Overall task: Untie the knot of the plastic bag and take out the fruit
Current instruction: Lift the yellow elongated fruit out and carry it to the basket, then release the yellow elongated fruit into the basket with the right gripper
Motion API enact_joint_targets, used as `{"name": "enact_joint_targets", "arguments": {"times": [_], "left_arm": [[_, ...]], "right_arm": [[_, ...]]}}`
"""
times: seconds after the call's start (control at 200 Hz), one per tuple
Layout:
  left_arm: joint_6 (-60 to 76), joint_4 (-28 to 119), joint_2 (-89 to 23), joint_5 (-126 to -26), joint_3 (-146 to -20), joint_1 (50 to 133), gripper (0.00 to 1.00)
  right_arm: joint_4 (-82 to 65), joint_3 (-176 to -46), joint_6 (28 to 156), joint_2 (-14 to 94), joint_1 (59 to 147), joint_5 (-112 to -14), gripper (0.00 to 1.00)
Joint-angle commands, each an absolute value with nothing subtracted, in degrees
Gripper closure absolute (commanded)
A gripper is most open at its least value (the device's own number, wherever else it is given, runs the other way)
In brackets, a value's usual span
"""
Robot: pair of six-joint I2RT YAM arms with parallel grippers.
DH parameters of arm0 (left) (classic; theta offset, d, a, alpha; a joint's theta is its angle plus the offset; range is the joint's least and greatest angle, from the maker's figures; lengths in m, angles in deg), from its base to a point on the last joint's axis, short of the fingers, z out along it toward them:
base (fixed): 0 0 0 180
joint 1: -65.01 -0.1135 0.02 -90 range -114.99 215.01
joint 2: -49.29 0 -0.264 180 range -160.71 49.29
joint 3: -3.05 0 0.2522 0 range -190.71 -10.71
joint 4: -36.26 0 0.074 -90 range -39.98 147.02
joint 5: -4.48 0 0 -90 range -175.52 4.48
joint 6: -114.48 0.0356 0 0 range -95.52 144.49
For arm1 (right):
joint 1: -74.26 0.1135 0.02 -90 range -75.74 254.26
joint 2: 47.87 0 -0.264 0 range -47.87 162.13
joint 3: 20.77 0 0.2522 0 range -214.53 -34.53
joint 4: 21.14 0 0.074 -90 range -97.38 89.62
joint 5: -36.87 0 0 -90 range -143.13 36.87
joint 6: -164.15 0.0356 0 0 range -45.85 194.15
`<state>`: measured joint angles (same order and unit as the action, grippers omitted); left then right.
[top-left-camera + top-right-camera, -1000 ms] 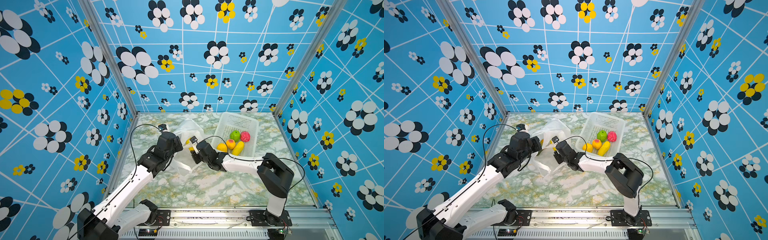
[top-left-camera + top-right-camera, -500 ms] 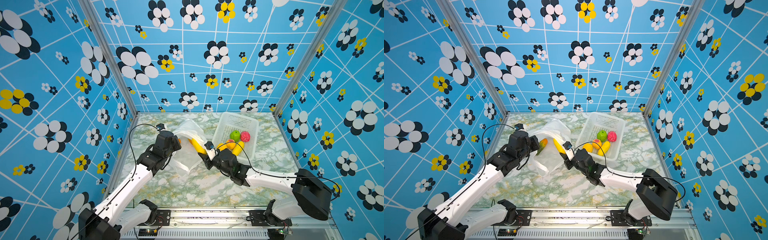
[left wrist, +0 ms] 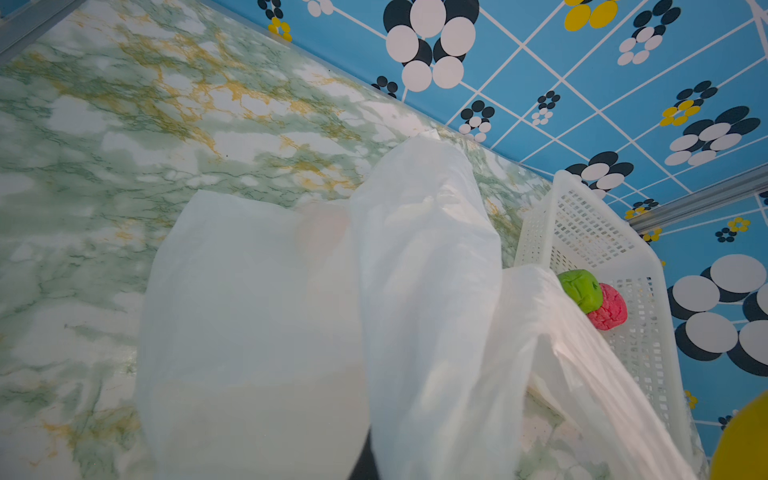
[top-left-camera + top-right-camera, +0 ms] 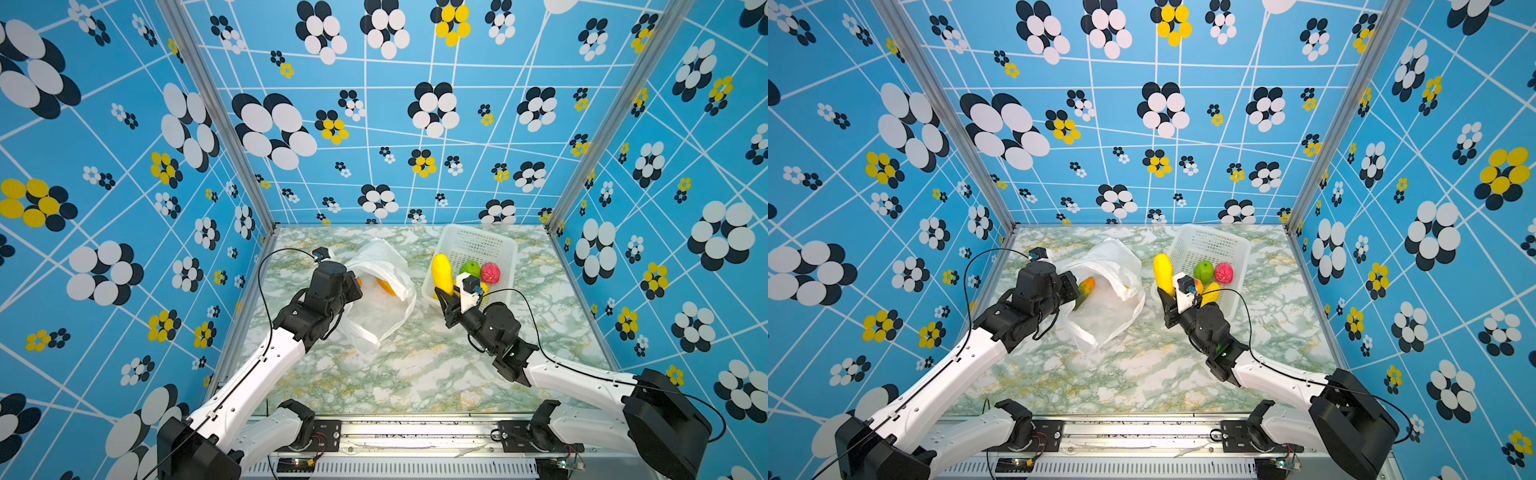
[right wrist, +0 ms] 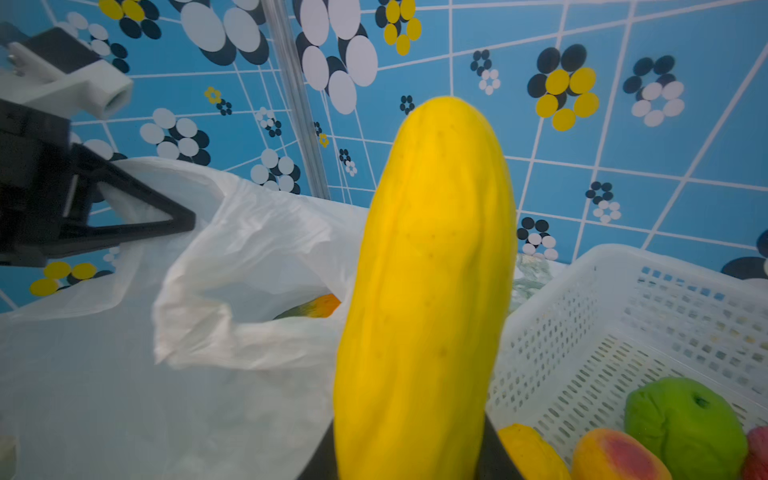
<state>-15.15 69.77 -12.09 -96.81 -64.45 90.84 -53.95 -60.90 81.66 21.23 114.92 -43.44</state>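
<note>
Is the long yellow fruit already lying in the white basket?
No, the right gripper holds the long yellow fruit upright.

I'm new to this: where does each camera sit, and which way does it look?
Top views: high at the front, looking down at the table, plastic bag, basket and both arms.
Left wrist: on the left arm, facing the plastic bag close up; hardly any of the arm shows.
Right wrist: on the right arm, looking along the long yellow fruit in its fingers.
Shared: both wrist views see the green fruit in the basket.
</note>
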Motion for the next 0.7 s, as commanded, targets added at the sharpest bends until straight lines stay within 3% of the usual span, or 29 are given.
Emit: {"name": "enact_joint_targets", "arguments": {"times": [0.0,0.11,0.315,0.47,0.695], "left_arm": [[-15.57,69.97,-11.62,-96.24,-63.80,90.37,1.00],[-15.59,70.06,-11.22,-96.24,-63.45,90.33,1.00],[-15.58,70.23,-10.17,-96.50,-62.92,90.00,1.00],[-15.60,69.89,-10.03,-96.35,-62.74,89.89,1.00],[-15.77,69.49,-11.08,-95.99,-62.96,89.80,1.00]], "right_arm": [[-55.54,-61.16,91.58,24.07,108.78,-47.43,0.77],[-46.95,-66.53,98.86,28.97,102.49,-49.05,0.78],[-19.22,-82.66,103.41,41.64,95.38,-43.49,0.81],[-9.93,-92.08,100.02,49.99,94.26,-45.03,0.73],[-1.87,-104.61,97.97,60.47,94.21,-46.68,0.73]]}}
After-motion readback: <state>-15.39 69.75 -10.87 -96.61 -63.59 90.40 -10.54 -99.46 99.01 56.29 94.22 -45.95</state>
